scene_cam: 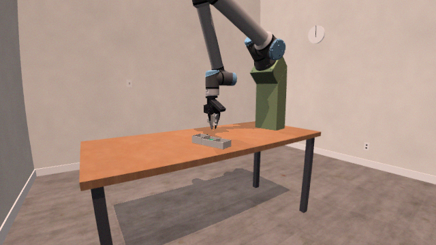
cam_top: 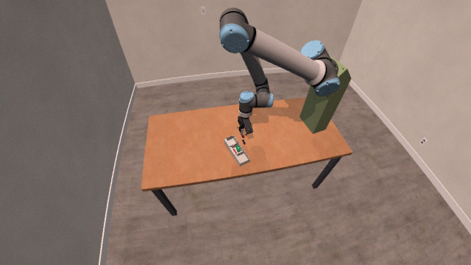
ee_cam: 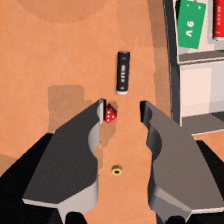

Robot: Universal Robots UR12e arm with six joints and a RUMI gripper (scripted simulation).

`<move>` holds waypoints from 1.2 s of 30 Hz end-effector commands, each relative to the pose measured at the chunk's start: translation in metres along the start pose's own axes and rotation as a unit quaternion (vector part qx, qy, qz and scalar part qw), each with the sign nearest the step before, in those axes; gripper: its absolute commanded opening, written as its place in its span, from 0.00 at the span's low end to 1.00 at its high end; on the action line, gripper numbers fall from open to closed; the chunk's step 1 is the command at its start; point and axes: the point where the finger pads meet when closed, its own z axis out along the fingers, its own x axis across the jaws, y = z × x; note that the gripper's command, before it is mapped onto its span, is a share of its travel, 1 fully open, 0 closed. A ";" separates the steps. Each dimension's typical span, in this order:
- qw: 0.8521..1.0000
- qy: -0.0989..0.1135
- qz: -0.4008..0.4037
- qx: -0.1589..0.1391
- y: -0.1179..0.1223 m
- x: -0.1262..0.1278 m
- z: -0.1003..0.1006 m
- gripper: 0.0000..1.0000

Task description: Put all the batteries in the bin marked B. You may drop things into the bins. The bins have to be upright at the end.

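One bench (cam_top: 184, 147) (scene_cam: 136, 153) (ee_cam: 30, 65): orange-brown top, smooth rectangle, dark legs. Three bins (cam_top: 248, 160) (scene_cam: 211, 142) (ee_cam: 175, 85): grey, box-shaped, open-topped, upright, joined in one row; letters unreadable. Three batteries, visible: one black cylinder (cam_top: 243, 142) (ee_cam: 123, 72), lying on the bench beside the row; one green block (cam_top: 238, 148) (scene_cam: 212, 139) (ee_cam: 191, 24), marked 9 V, and one red cylinder (cam_top: 235, 151) (ee_cam: 219, 19), both in the middle bin. One die (ee_cam: 110, 114): red, white-pipped cube, near the black cylinder. One ring (ee_cam: 113, 170): small, yellow. One pair of jaws (cam_top: 242, 135) (scene_cam: 213, 128): grey, angular, partly open above the bench, holding nothing.
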 end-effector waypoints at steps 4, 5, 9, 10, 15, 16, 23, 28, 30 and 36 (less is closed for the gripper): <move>1.000 0.000 0.000 0.000 0.000 0.000 0.000 0.17; 1.000 0.000 0.000 0.000 0.000 0.000 0.004 0.17; 1.000 0.000 0.000 0.000 0.000 0.000 0.020 0.17; 1.000 0.000 0.000 0.000 0.000 0.000 0.024 0.17; 1.000 0.000 0.000 0.000 0.000 0.000 0.036 0.17; 1.000 0.000 0.000 0.000 0.000 0.000 0.040 0.17; 1.000 0.000 0.000 0.000 0.000 0.001 0.062 0.17; 1.000 0.000 0.000 0.000 0.000 0.001 0.062 0.17; 1.000 0.000 0.000 0.000 0.000 0.001 0.062 0.17; 1.000 0.000 0.000 0.000 0.000 0.001 0.068 0.17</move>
